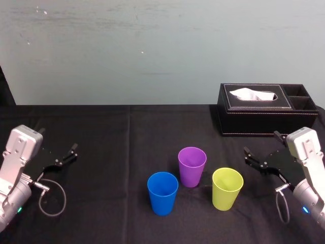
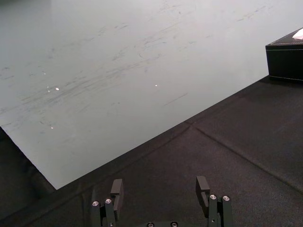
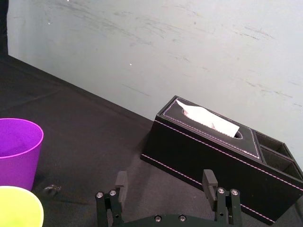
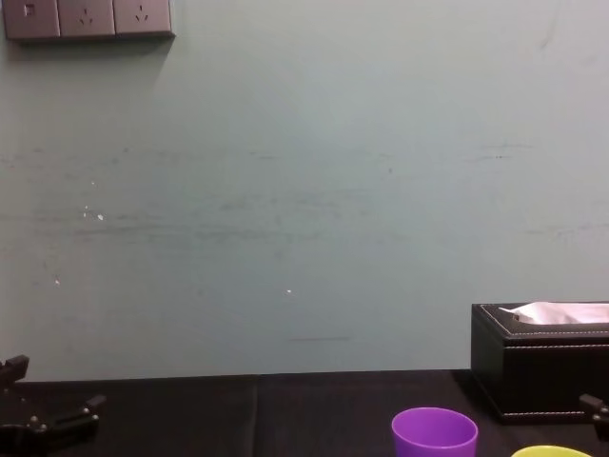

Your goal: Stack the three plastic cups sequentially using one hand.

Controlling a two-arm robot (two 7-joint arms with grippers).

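All three cups stand upright, mouths up, unstacked, on the black cloth [image 1: 111, 147]: blue cup [image 1: 162, 192] nearest the robot and toward its left, purple cup [image 1: 192, 165] just behind it in the middle, yellow-green cup [image 1: 227, 188] to the right. I cannot tell whether blue and purple touch. The right gripper [image 3: 164, 178] hovers low over the cloth, jaws spread and empty, near the yellow-green cup, with the tissue box [image 1: 264, 108] behind it. The left gripper [image 2: 160, 187] is parked at the far left, jaws also apart and empty. Judgement: the first pick is not yet begun. The right arm is the natural choice, taking the yellow-green cup first. Grip across the upper wall or over the rim, lightly, since the smooth taper may slip or squash. Lift until its base clears the purple rim, centre it, then lower straight. Approach from the open side so the fingers don't nudge the neighbouring cups; they look light and easy to tip.
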